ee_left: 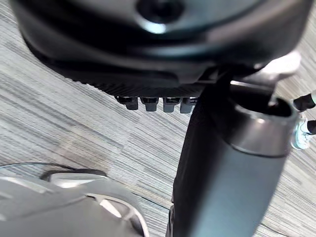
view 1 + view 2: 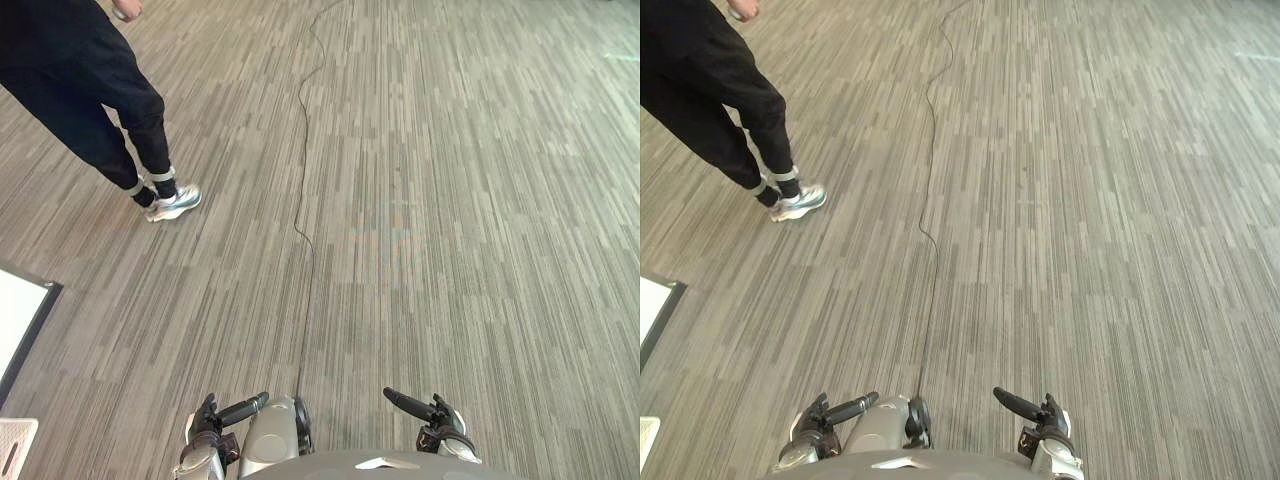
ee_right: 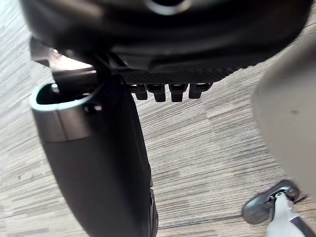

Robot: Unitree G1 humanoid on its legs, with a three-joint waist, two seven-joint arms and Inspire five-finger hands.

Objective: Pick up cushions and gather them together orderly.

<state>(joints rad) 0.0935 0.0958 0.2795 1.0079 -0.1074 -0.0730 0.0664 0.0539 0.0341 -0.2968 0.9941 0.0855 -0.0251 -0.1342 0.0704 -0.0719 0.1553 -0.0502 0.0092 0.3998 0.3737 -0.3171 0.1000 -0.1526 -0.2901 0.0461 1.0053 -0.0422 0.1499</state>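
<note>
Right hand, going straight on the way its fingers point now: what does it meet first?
The carpet. The right hand hangs low, fingers aimed down at the floor, and its wrist view shows nothing between; how far off the carpet lies is unclear.

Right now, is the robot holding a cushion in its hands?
No, the left hand and right hand are both empty above the carpet.

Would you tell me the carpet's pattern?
The carpet has thin grey and beige streaks, clearest in the left eye view.
</note>
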